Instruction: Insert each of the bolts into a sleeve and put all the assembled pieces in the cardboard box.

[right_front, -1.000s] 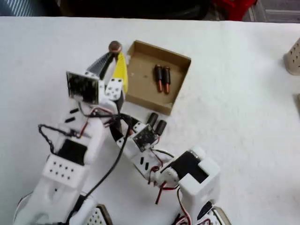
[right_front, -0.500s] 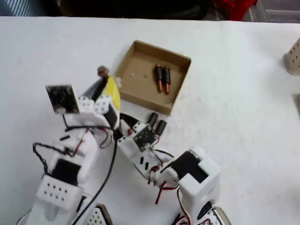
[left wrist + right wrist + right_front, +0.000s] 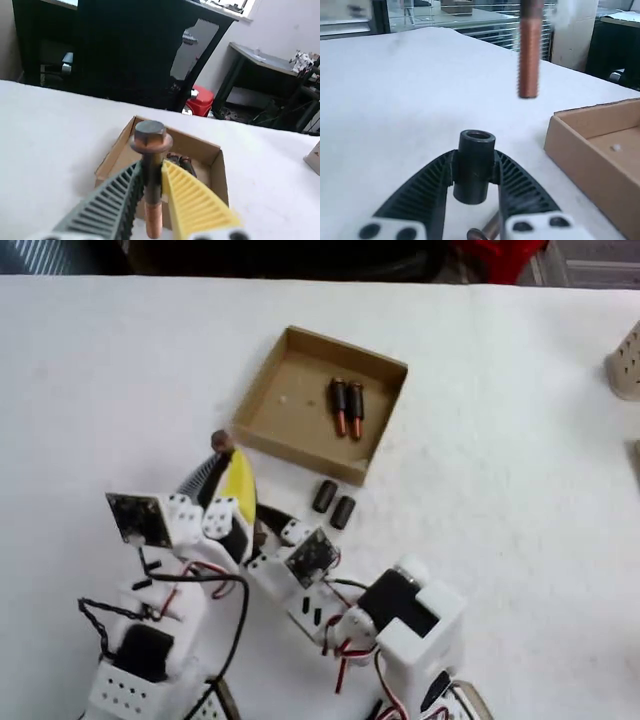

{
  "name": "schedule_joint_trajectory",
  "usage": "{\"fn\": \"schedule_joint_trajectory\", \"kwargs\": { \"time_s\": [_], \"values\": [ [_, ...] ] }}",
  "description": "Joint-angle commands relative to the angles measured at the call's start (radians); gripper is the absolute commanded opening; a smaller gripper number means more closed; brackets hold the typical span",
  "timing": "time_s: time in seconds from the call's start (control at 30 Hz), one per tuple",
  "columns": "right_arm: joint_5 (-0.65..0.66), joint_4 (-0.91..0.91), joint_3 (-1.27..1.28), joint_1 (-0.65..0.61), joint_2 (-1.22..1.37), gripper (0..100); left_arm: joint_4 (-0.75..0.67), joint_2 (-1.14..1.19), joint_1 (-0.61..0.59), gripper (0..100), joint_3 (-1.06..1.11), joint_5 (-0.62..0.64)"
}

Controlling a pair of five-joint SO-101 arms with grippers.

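Jaws of your left gripper clamp the copper-shanked hex-head bolt upright; its tip hangs clear of the black cylindrical sleeve pinched in your right gripper.

- I see a white table carrying everything.
- A cardboard box sits flat near its middle.
- Two dark sleeves lie side by side just beside the box.
- A loose bolt lies on the tabletop.
- A pale perforated object stands at the table's edge.
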Motion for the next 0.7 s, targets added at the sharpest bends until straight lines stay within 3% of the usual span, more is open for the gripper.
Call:
{"fn": "schedule_joint_trajectory", "kwargs": {
  "time_s": [0.0, 0.07, 0.27, 0.53, 0.67],
  "values": [
    [-0.002, -0.025, 0.003, -0.004, -0.042, 1.6, 0.192, -0.024, 0.039, 2, -0.140, -0.068],
    [-0.002, -0.025, 0.003, 0.007, -0.042, 1.6, 0.275, -0.024, 0.065, 2, -0.170, -0.092],
    [-0.002, -0.028, 0.041, 0.013, -0.050, 1.6, 0.230, -0.024, 0.067, 2, -0.140, -0.106],
    [0.000, -0.226, 0.133, 0.012, -0.050, 1.6, 0.230, -0.024, 0.091, 2, -0.094, -0.121],
    [0.000, -0.226, 0.135, 0.015, -0.050, 1.6, 0.218, -0.024, 0.108, 2, -0.083, -0.121]
  ]
}}
